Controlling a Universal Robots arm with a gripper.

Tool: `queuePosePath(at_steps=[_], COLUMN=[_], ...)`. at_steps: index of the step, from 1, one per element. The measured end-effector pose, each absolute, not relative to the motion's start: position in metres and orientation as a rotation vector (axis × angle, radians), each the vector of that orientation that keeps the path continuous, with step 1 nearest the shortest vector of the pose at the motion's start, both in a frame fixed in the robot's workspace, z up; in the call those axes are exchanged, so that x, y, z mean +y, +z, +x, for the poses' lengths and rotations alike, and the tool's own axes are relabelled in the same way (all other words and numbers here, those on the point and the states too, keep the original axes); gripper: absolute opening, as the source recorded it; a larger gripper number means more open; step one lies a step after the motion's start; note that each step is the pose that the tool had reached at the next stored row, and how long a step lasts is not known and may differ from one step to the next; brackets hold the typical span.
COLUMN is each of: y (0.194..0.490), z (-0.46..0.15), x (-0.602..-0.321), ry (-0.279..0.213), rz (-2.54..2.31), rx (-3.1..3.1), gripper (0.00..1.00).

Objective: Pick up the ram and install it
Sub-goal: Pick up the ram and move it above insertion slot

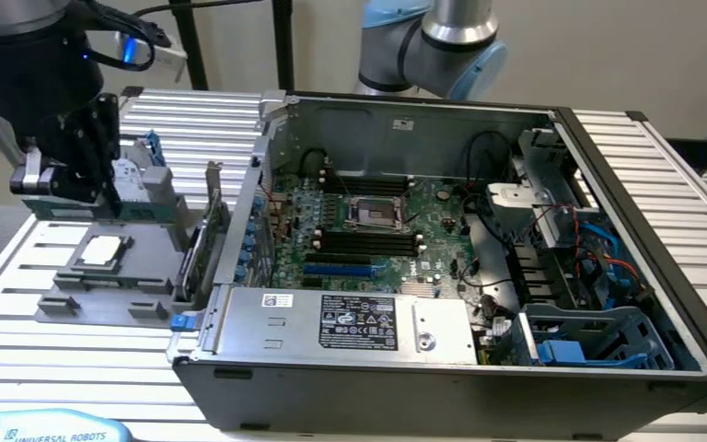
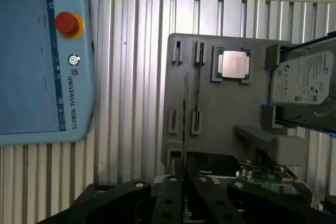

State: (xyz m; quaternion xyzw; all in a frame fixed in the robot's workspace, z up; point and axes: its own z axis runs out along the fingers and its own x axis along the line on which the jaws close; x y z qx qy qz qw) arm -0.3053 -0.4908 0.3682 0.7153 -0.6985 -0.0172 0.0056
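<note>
Our black gripper (image 2: 185, 176) is clamped on the long thin ram stick (image 2: 185, 129), which we see edge-on. Both are over the grey plastic parts tray (image 2: 226, 114) on the ribbed aluminium bench (image 2: 131, 103).

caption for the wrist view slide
The gripper grips the ram edge-on above the grey tray holding a processor and hard drive.

The tray (image 2: 226, 114) looks matt plastic, the table (image 2: 131, 77) ribbed metal.

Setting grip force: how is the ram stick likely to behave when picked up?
The ram looks very thin edge-on, so it is probably light and fairly stiff, yet fragile under a hard squeeze. With so narrow an edge, it would likely tip if stood unsupported.
</note>
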Motion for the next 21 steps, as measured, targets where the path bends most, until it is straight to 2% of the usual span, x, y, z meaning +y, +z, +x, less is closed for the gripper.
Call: queuePosePath(at_steps=[10, 21], y=[0.402, 0.408], z=[-0.26, -0.21], x=[-0.491, -0.491], ry=[-0.08, -0.154], rz=[2.25, 2.282], rx=[-2.196, -2.225], gripper=[0.13, 0.13])
